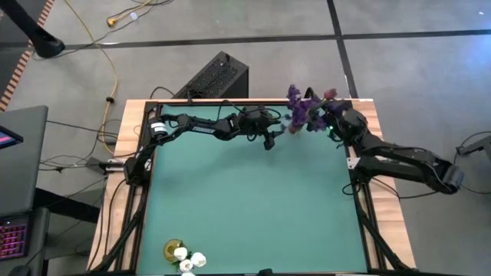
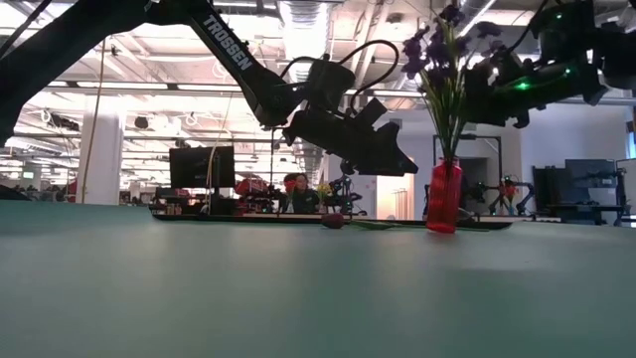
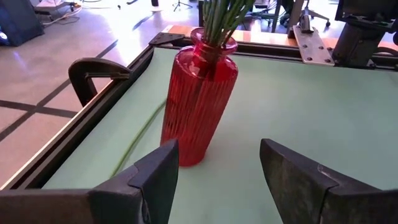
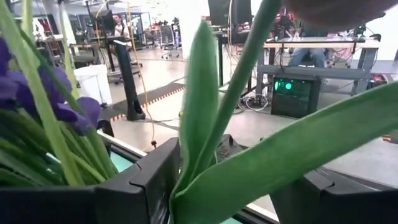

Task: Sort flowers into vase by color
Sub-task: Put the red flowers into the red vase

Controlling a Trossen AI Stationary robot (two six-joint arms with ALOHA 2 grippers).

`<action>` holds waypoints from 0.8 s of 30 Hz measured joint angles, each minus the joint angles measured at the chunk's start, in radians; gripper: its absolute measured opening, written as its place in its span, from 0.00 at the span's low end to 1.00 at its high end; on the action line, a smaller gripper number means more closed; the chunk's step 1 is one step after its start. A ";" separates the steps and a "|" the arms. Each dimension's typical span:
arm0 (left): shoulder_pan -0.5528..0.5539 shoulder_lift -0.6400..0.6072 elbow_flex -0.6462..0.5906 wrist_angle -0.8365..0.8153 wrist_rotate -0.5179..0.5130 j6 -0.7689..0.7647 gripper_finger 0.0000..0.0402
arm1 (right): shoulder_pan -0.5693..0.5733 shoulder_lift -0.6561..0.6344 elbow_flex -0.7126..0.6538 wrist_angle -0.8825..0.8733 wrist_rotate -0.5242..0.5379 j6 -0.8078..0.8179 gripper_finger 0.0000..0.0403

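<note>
A red ribbed vase [image 3: 199, 99] stands at the table's far right and holds purple sprigs [image 1: 303, 111] on green stems; it also shows in the low view [image 2: 444, 199]. My left gripper [image 3: 217, 174] is open and empty, just left of the vase [image 1: 268, 136]. My right gripper [image 1: 331, 116] is up beside the flower heads, fingers apart. A green stem with broad leaves [image 4: 230, 124] rises between its fingers; whether they touch it I cannot tell. A dark red tulip bud [image 2: 333, 220] lies on the table, its stem [image 3: 140, 140] running past the vase's foot.
White flower heads [image 1: 190, 261] stand in a yellow vase [image 1: 173, 248] at the table's near left. A black clamp [image 3: 93, 71] sits on the table's raised frame next to the red vase. The green mat [image 1: 253, 199] stretches between the two vases.
</note>
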 joint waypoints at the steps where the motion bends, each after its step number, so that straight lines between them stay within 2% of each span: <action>1: 0.000 0.000 0.000 0.000 0.000 -0.003 0.53 | 0.000 0.010 0.006 -0.001 0.000 0.000 0.61; 7: 0.004 0.000 0.000 0.001 0.003 -0.004 0.53 | 0.000 0.090 0.040 -0.007 -0.009 0.000 0.61; 9: 0.011 0.000 0.000 0.006 0.033 -0.011 0.53 | 0.000 0.101 0.050 -0.014 -0.013 -0.002 0.61; 18: 0.055 0.000 0.001 0.077 0.164 -0.073 0.53 | 0.000 0.098 0.061 -0.062 -0.016 -0.008 0.61; 24: 0.062 0.000 0.001 0.075 0.167 -0.084 0.53 | 0.000 0.083 0.061 -0.063 -0.016 -0.012 0.61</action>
